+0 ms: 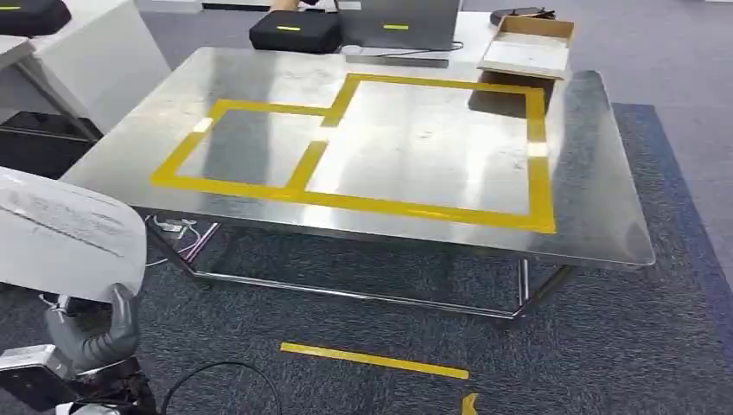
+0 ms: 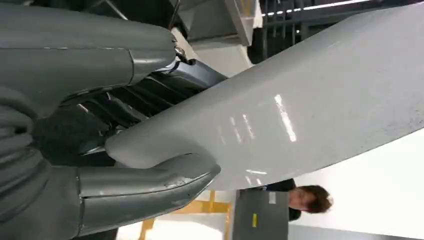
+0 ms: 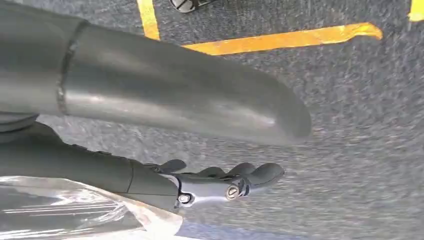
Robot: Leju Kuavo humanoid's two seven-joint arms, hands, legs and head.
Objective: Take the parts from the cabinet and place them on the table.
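My left hand point(image 1: 93, 335) is low at the left and grips the lower edge of a large white curved part point(image 1: 60, 232). Close up, the pale grey part point(image 2: 300, 100) is clamped between the thumb and the dark fingers point(image 2: 125, 102) of the left hand point(image 2: 65, 195). The steel table point(image 1: 588, 173) stands ahead, marked with a small yellow tape rectangle point(image 1: 186, 180) and a larger one point(image 1: 538, 147); nothing lies inside either. My right hand point(image 3: 165, 100) hangs over the carpet with its fingers point(image 3: 225, 182) stretched out and nothing in them.
A black case point(image 1: 294, 30), a laptop point(image 1: 398, 24) and a cardboard box point(image 1: 527, 47) sit behind the table's far edge. Cables point(image 1: 177, 232) lie under its left end. A yellow tape strip point(image 1: 373, 360) marks the carpet in front. A person point(image 2: 307, 200) is near the grey laptop.
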